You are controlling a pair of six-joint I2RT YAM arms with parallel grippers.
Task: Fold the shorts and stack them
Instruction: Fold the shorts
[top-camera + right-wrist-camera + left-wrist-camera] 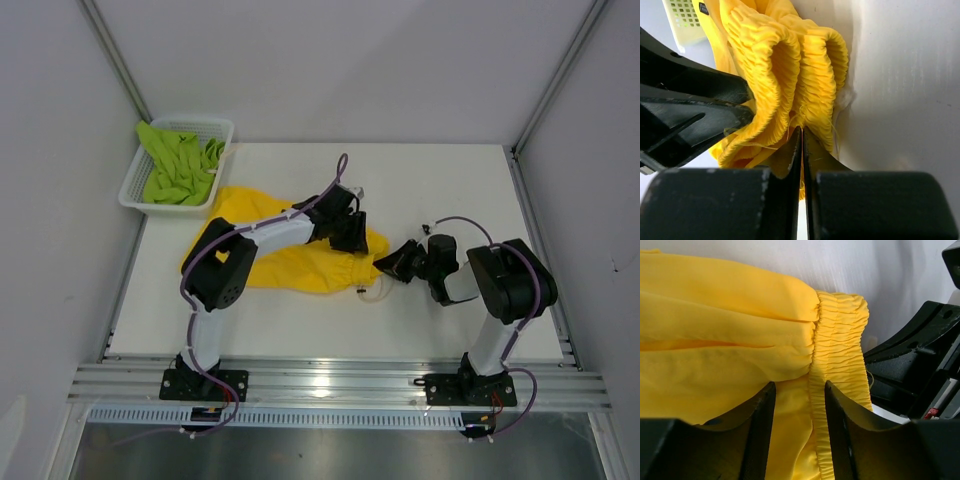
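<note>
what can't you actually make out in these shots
- Top view: the left arm covers the middle of the yellow shorts.
- Top view: the green shorts lie bunched in the basket, so their own folds hide the lower layers.
- Right wrist view: the right gripper itself hides how much cloth it pinches.

Our left arm [280, 233] rises from its base, bends at the elbow and stretches rightward. Its wrist is tipped down, so the left pincer [795, 390] stands with both fingers [762, 430] apart, and cloth of the yellow shorts [715, 340] lies in the gap. Our right arm [505, 280] folds back on itself (elbow high, wrist low) and aims leftward. We have the right pincer [801, 135] pressed together on the gathered waistband, close beside the left one
</note>
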